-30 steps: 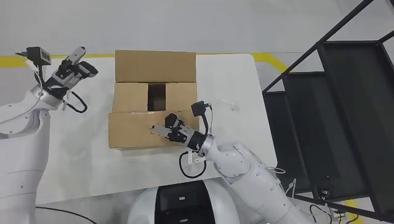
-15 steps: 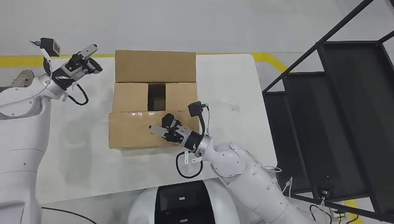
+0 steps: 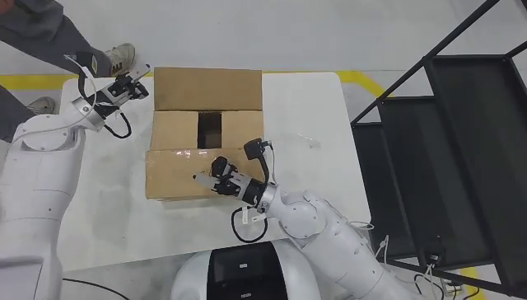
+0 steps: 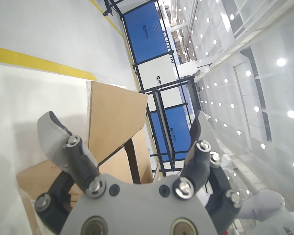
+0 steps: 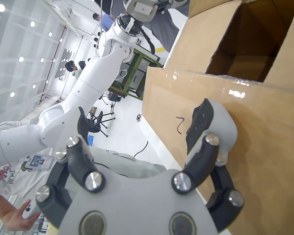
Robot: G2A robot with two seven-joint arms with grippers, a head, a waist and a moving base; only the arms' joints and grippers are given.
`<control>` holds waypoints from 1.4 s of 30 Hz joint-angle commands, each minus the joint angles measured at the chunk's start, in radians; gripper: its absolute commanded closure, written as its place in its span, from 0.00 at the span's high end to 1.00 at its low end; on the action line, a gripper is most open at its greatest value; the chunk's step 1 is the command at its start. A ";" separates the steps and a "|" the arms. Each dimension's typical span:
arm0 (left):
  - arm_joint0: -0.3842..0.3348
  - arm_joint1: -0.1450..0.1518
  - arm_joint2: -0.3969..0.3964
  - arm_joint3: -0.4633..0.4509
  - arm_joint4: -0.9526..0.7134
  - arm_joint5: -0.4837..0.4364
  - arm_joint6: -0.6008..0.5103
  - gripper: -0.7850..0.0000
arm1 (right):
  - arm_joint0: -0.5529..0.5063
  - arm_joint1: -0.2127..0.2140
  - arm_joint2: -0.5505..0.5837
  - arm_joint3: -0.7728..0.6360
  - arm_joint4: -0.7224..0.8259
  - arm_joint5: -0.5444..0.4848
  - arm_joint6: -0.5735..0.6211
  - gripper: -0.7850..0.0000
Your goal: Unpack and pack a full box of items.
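The right gripper is spread wide, with nothing between its fingers. It hangs low over the near flap of a cardboard box, about midway along that flap. One dark-padded finger lies close over the brown surface, beside a small black scribble. Whether that finger touches the cardboard cannot be told. Just beyond the flap is the box's opening, a dark rectangular gap between two inner flaps folded partly inward. The inside is in shadow, and what it holds cannot be made out.

The left gripper is likewise released, its two fingers well apart and holding nothing. It hovers above the table beside the box's far left corner, apart from the cardboard. It points toward the far flap, which is folded open and outward.

The box sits in the middle of a white table. Its far flap reaches toward the table's back edge and its near flap faces the robot. A yellow floor line runs behind the table. A black metal stair frame stands on the floor to the table's right.
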 commanded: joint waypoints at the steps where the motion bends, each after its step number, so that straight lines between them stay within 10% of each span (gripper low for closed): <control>1: -0.027 -0.009 0.025 0.047 -0.001 -0.004 -0.012 1.00 | -0.003 0.001 0.002 -0.006 0.000 0.002 0.002 1.00; 14: -0.098 -0.030 0.042 0.159 -0.236 -0.131 -0.319 1.00 | -0.007 0.003 -0.001 -0.009 0.005 0.011 0.009 1.00; 26: 0.083 0.057 0.000 -0.161 -0.196 0.030 -0.480 1.00 | 0.015 0.000 -0.008 0.013 0.006 0.031 0.010 1.00; 42: 0.143 0.119 0.019 -0.247 -0.146 0.102 -0.552 1.00 | -0.038 0.011 0.054 -0.042 -0.060 0.104 -0.092 1.00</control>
